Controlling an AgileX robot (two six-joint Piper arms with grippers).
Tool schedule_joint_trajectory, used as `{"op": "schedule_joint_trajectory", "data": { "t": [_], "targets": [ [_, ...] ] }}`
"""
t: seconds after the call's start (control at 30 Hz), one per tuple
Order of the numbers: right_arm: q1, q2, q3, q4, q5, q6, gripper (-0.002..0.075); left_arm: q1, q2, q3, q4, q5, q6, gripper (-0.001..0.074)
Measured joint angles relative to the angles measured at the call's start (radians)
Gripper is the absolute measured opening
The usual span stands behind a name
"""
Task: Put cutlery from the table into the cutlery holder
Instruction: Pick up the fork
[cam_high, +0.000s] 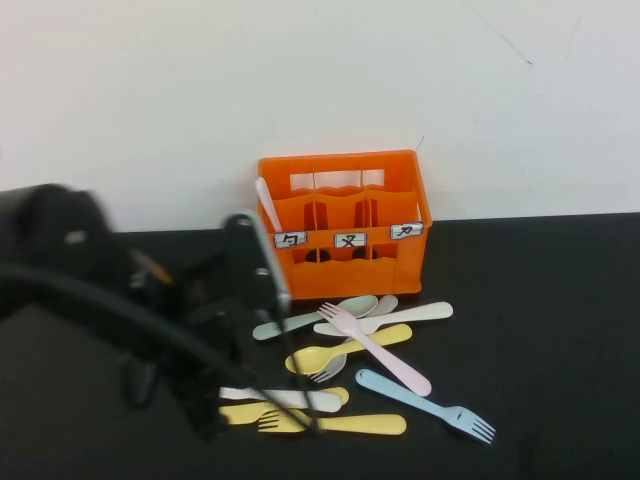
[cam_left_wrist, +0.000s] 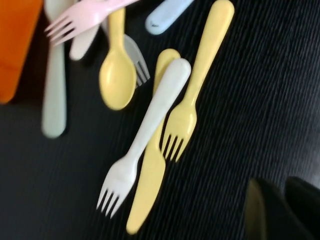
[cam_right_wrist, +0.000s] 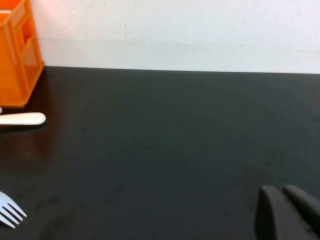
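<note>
The cutlery lies in a loose heap on the black table (cam_high: 560, 300), directly in front of the orange cutlery holder (cam_high: 345, 262), which stands against the white wall (cam_high: 320, 80). Nearest the holder a sage green spoon (cam_high: 315, 317) and a cream-white knife (cam_high: 385, 319) lie side by side. A pink fork (cam_high: 374, 348) crosses over them and over a yellow spoon (cam_high: 345, 350), with a grey fork (cam_high: 328, 369) poking out beneath. To the right a light blue fork (cam_high: 425, 404) lies apart from the heap, its tines pointing away from the holder. At the near edge of the heap a white fork (cam_high: 282, 398) rests across a yellow knife (cam_left_wrist: 147, 175), and a yellow fork (cam_high: 335, 424) lies just beside them. One white utensil (cam_high: 267, 204) already stands tilted in the holder's left compartment; the holder carries three white labels (cam_high: 350, 240) on its front.

The left gripper (cam_left_wrist: 282, 207) hovers over the near left side of the heap, close to the white fork and yellow knife; its two dark fingers stand almost together with only a thin gap between them, holding nothing. The right gripper (cam_right_wrist: 287, 210) hovers high over bare table well to the right of the holder, its fingers likewise pressed nearly together and empty.
</note>
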Motion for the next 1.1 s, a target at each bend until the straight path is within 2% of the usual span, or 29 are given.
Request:
{"op": "schedule_joint_trajectory", "data": {
  "t": [0.1,0.23,0.33,0.53,0.67,0.87,1.1],
  "targets": [
    [0.0,0.0,0.0,0.0,0.0,0.0,-0.0003,-0.034,0.102,-0.048,0.002,0.001,0.007,0.0139],
    [0.0,0.0,0.0,0.0,0.0,0.0,-0.0003,-0.091,0.217,-0.105,0.004,-0.014,0.027,0.0321],
    [0.0,0.0,0.0,0.0,0.0,0.0,-0.0003,-0.141,0.293,-0.147,0.008,-0.039,0.058,0.038],
    [0.0,0.0,0.0,0.0,0.0,0.0,-0.0003,-0.23,0.452,-0.267,0.037,-0.095,0.08,0.0398],
    [0.0,0.0,0.0,0.0,0.0,0.0,-0.0003,-0.259,0.555,-0.381,0.062,-0.113,0.118,0.0399],
    [0.0,0.0,0.0,0.0,0.0,0.0,-0.0003,-0.265,0.675,-0.462,0.01,-0.161,0.373,0.0399],
    [0.0,0.0,0.0,0.0,0.0,0.0,-0.0003,-0.27,0.767,-0.513,-0.113,-0.199,0.515,0.0399]
  ]
}}
